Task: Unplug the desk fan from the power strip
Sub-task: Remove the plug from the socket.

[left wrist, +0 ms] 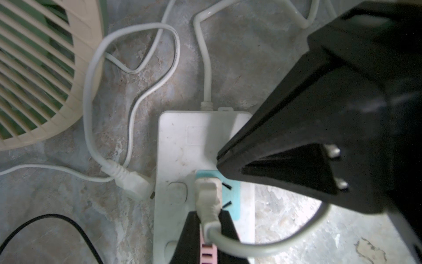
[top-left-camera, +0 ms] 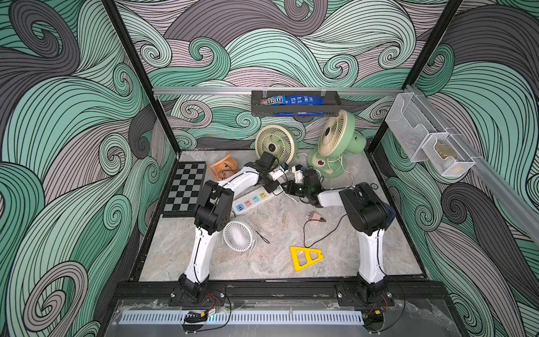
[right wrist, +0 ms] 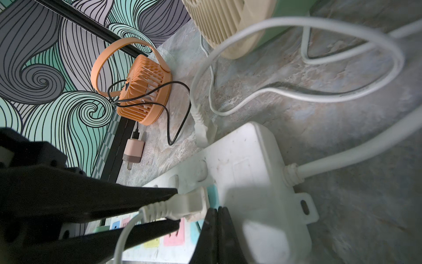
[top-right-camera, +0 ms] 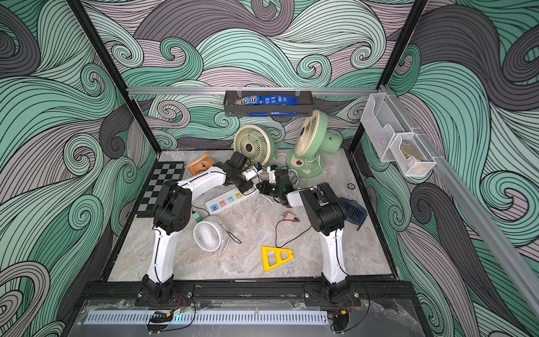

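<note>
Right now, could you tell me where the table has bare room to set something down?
Bare tabletop lies between the white fan and the pink adapter, along the front edge around the yellow frame, and outside the right arm. It is crowded at the back, where cords, the power strip, the cream fan and the green fan meet.

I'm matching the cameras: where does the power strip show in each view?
In a top view: power strip slanting, mid-picture.
In a top view: likewise mid-picture.
Left wrist: its corded end, mid-picture.
Right wrist: corded end, mid-picture.
Shared landmark: cream fan grille just beyond it.
</note>
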